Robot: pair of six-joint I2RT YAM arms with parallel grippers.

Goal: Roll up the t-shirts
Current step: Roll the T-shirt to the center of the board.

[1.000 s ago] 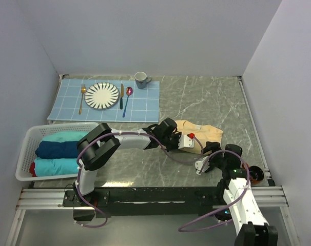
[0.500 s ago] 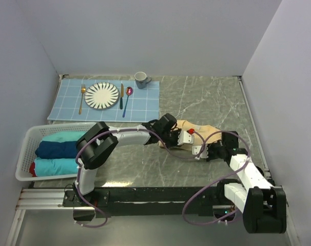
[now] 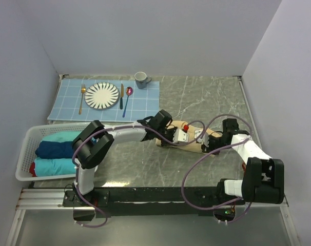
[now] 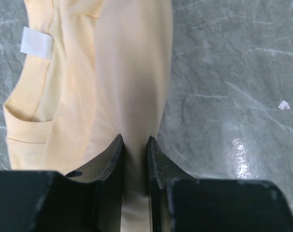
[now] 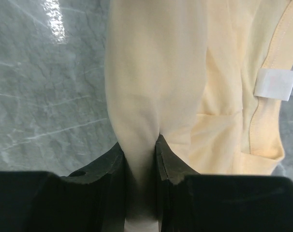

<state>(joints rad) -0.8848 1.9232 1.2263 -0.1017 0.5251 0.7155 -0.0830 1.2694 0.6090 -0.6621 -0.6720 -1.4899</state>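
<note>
I see one pale yellow soft cloth t-shirt (image 4: 132, 58), bunched on the grey marble-look table (image 3: 207, 97) between both arms. My left gripper (image 4: 135, 141) is clenched on a fold of it, and the right gripper (image 5: 139, 144) pinches another fold. One white neck label (image 4: 36, 42) shows. The white plastic basket (image 3: 23, 154) at left holds three rolls I can count: two teal rolls (image 3: 60, 136), one navy roll (image 3: 55, 149). Far side: one light blue grid placemat (image 3: 145, 105), one round striped plate (image 3: 101, 95), one grey mug (image 3: 141, 79).
</note>
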